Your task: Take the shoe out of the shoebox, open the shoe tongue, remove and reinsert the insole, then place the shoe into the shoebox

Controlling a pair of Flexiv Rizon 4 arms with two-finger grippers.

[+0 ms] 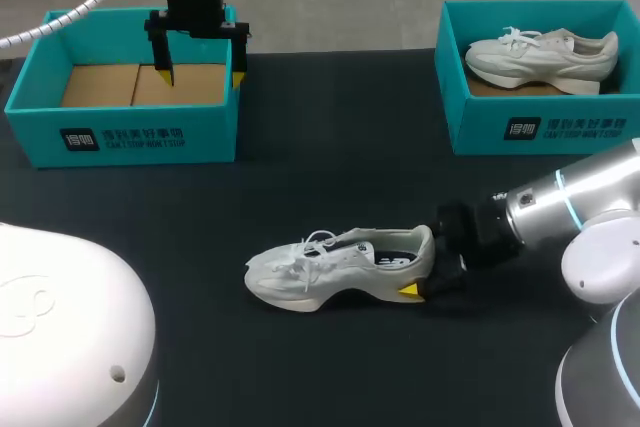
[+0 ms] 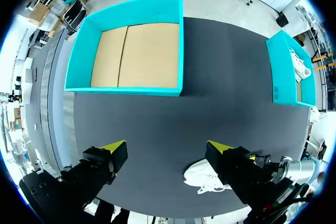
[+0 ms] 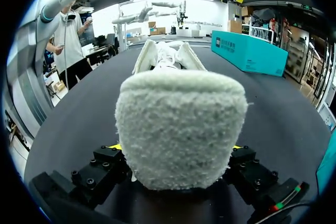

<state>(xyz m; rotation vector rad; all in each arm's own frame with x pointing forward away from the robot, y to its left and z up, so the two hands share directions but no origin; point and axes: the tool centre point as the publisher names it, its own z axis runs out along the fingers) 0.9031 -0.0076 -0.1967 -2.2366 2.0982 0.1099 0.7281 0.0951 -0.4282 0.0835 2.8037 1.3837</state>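
A white shoe [image 1: 330, 267] lies upright on the black table [image 1: 300, 187], toe to the left. My right gripper [image 1: 420, 271] comes in from the right and is shut on the shoe's heel [image 3: 181, 127], a finger on each side; only slivers of its yellow tips show. The laces and the open collar point away from it. My left gripper [image 1: 201, 75] hangs open and empty over the near wall of the empty teal shoebox [image 1: 120, 132]. In the left wrist view that shoebox [image 2: 131, 90] lies ahead of the gripper [image 2: 167, 148], and the shoe's toe [image 2: 202, 179] shows beside one finger.
A second teal shoebox [image 1: 540, 127] stands at the back right with another white shoe [image 1: 545, 55] in it; it also shows in the left wrist view as the teal shoebox [image 2: 281, 74]. Bare black table lies between the boxes and the shoe.
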